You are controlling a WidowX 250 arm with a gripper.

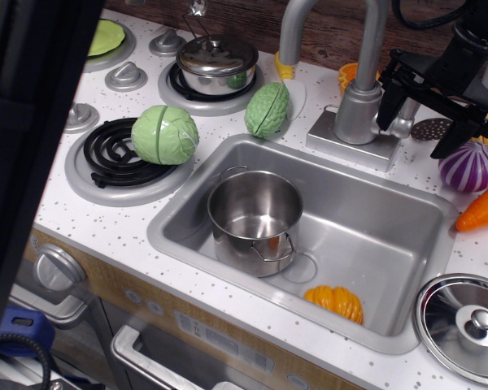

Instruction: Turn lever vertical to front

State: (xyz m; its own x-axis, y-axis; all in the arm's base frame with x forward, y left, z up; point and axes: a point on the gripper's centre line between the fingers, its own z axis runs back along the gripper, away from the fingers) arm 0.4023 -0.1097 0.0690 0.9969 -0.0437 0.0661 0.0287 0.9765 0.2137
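The faucet body [358, 110] stands on its base behind the sink [374, 244], with the tall curved spout [297, 28] arching left. The lever [402, 124] is a short silver rod with a rounded end that sticks out from the body's right side, toward the right. My black gripper [420, 120] comes in from the upper right and hangs just right of the faucet body. Its fingers are spread, one finger [388, 99] close to the body and the other [454, 138] farther right. The lever's end lies between them. I cannot tell whether either finger touches it.
A steel pot [254, 213] and an orange toy [335, 302] lie in the sink. A red onion [470, 166], a carrot [484, 210] and a pot lid [465, 325] are at the right. A cabbage [164, 134], a green vegetable [267, 110] and a lidded pot [217, 63] are at the left. A dark blurred shape [32, 162] blocks the left edge.
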